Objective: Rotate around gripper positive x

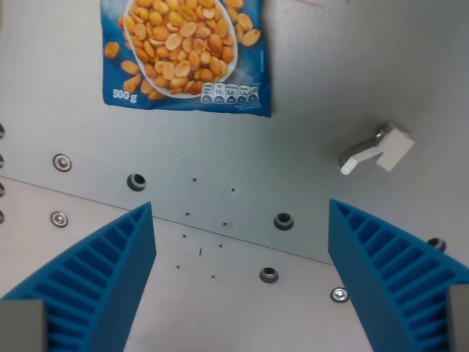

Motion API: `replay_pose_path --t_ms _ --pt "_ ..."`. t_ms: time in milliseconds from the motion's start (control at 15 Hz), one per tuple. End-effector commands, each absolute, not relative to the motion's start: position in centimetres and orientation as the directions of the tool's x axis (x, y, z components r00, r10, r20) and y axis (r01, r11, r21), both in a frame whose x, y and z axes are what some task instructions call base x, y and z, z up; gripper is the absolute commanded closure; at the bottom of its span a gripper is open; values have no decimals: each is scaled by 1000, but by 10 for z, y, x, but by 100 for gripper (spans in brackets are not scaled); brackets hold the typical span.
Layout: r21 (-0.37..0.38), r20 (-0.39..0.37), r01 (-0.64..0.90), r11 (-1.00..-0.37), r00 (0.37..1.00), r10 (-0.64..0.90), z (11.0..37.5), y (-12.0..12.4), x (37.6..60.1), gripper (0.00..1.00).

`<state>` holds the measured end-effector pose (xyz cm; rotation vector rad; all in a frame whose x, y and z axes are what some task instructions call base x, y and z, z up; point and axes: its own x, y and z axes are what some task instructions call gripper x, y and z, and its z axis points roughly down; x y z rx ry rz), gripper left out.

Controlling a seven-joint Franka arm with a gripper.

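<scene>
My gripper [240, 216] is open and empty. Its two blue ribbed fingers show at the bottom of the wrist view, one at the left [95, 282] and one at the right [392, 275]. They hang above a grey metal table [308, 88] with nothing between them. A blue bag of peanuts [187, 55], marked 500 g, lies flat on the table at the top of the view, well beyond the fingertips.
A small white plastic piece [377, 150] lies at the wrist view's right. Several screws and holes [283, 221] dot the table. A seam [220, 227] between two plates runs slantwise across the lower part of the view.
</scene>
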<state>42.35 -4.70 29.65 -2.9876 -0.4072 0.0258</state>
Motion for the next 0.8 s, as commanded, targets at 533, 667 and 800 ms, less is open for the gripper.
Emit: replay_pose_path --t_ms 533,667,800 --pt "-442 -13 254 -860 957 290 302 -54 428 0" --pt "-466 -13 251 -848 957 290 302 -54 428 0" --pt "-490 -13 247 -836 957 290 302 -54 428 0"
